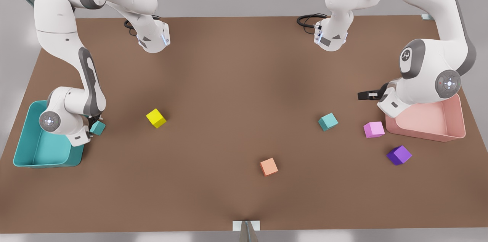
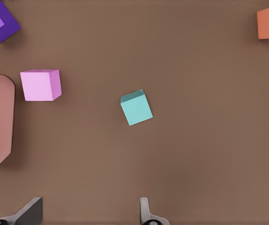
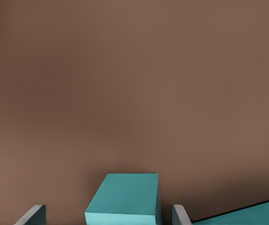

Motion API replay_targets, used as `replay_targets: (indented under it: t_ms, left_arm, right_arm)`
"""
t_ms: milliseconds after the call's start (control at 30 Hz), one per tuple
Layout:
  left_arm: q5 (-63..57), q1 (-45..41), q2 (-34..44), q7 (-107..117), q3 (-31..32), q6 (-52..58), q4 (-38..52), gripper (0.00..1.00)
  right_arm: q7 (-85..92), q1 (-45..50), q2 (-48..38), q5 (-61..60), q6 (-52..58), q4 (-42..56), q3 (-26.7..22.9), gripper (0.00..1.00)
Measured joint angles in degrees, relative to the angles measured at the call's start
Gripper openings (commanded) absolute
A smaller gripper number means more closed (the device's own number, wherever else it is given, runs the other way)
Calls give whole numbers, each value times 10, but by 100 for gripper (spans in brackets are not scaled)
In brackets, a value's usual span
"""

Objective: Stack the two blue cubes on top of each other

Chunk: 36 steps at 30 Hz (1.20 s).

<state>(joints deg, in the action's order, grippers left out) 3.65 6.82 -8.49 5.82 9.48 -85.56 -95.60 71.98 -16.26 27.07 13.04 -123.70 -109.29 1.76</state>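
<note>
One blue cube (image 1: 328, 121) (image 2: 136, 107) lies free on the brown table at the front view's right. My left gripper (image 1: 369, 95) (image 2: 90, 206) hovers above the table beside it, open, with nothing between its fingers. The other blue cube (image 1: 98, 128) (image 3: 125, 197) sits at the front view's left, right beside the teal tray (image 1: 30, 150). My right gripper (image 1: 95, 124) (image 3: 108, 211) is down around this cube. Its fingers (image 3: 33, 214) stand on either side with a visible gap to the cube's sides.
A pink cube (image 1: 373, 129), a dark purple cube (image 1: 398, 155) and a pink tray (image 1: 431, 127) crowd the front view's right. A yellow cube (image 1: 156, 117) and an orange cube (image 1: 268, 166) lie toward the middle. The teal tray's wall (image 3: 247, 214) is close to my right gripper.
</note>
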Motion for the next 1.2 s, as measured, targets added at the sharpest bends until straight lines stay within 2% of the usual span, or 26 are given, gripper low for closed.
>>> replay_targets:
  t_ms: [1200]
  left_arm:
    - [2,-6,3,0,2,3,0,100]
  right_arm:
    - [-46,0,68,4,-30,18,-32,100]
